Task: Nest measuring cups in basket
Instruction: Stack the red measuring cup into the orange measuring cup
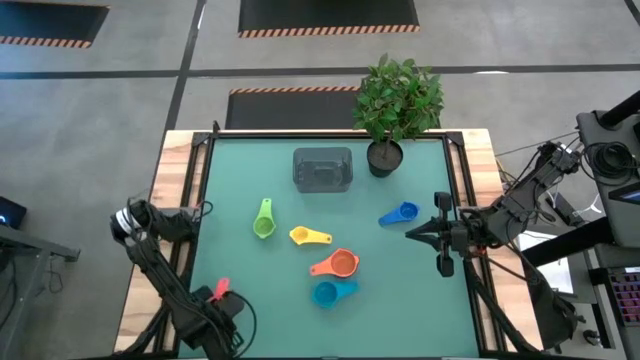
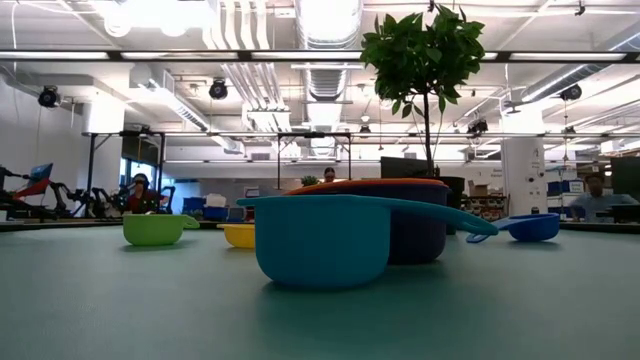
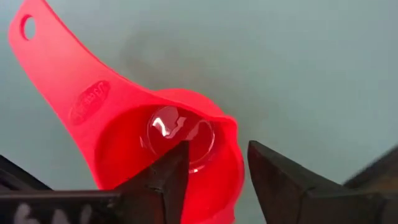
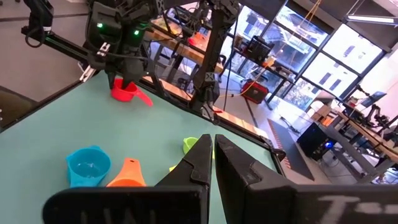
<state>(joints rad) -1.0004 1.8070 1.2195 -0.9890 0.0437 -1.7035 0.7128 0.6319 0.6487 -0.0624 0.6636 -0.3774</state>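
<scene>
A green mat [image 1: 330, 300] covers the table, framed by pale wood, with an open workshop hall behind it. At the near left corner the left gripper [image 3: 214, 177] stands over the red cup [image 3: 155, 137], its jaws partly spread with one finger inside the bowl and the other outside the rim, straddling the wall; whether they are gripping it or only around it is hard to say from so close. To do this step well, I judge the fingers should close squarely on the wall, away from the handle, so the cup lifts level instead of tipping. The basket [image 1: 322, 169] sits at the far middle of the mat, well apart from this cup, with the potted plant [image 1: 398, 105] just beside it, whose leaves could brush an arm coming in from that side. Between the red cup and the basket lie the green cup [image 1: 264, 224] and the yellow cup [image 1: 304, 236], with the orange cup [image 1: 340, 264] and a blue cup [image 1: 326, 293] off to the right, the last two nearly touching; a carry should pass above them. A second blue cup [image 1: 402, 214] lies near the right gripper [image 1: 412, 233], which waits at the right edge with its fingers pressed together and nothing in them.
</scene>
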